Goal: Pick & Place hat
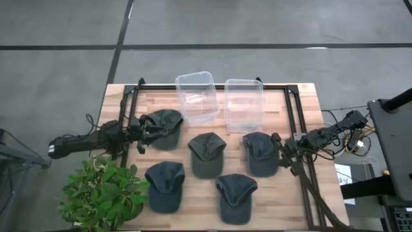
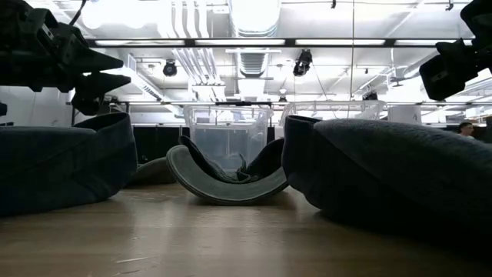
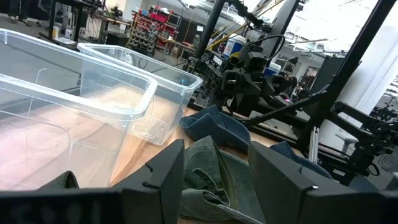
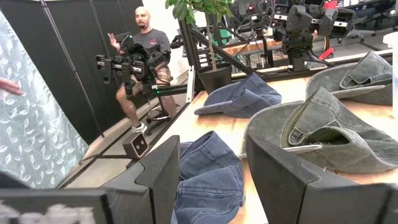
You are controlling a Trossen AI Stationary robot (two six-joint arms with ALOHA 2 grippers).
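Five dark denim caps lie on the wooden table, crowns and brims down on the boards. My left gripper (image 1: 143, 131) is open at the left edge of the far-left cap (image 1: 164, 125). In the left wrist view its fingers (image 3: 214, 155) stand on either side of the middle cap's grey-green fabric (image 3: 208, 177), with no plain touch. My right gripper (image 1: 281, 153) is open just right of the right-hand cap (image 1: 261, 153). The right wrist view shows its fingers (image 4: 211, 155) apart, a blue cap (image 4: 205, 177) beyond them and a grey-green cap (image 4: 323, 130) beside them.
Two clear plastic bins (image 1: 196, 96) (image 1: 243, 103) stand side by side at the far edge. The other caps lie in the middle (image 1: 207, 153), near left (image 1: 165, 185) and near right (image 1: 235, 196). A potted plant (image 1: 103, 193) sits at the near-left corner. A person (image 4: 140, 56) sits beyond the table.
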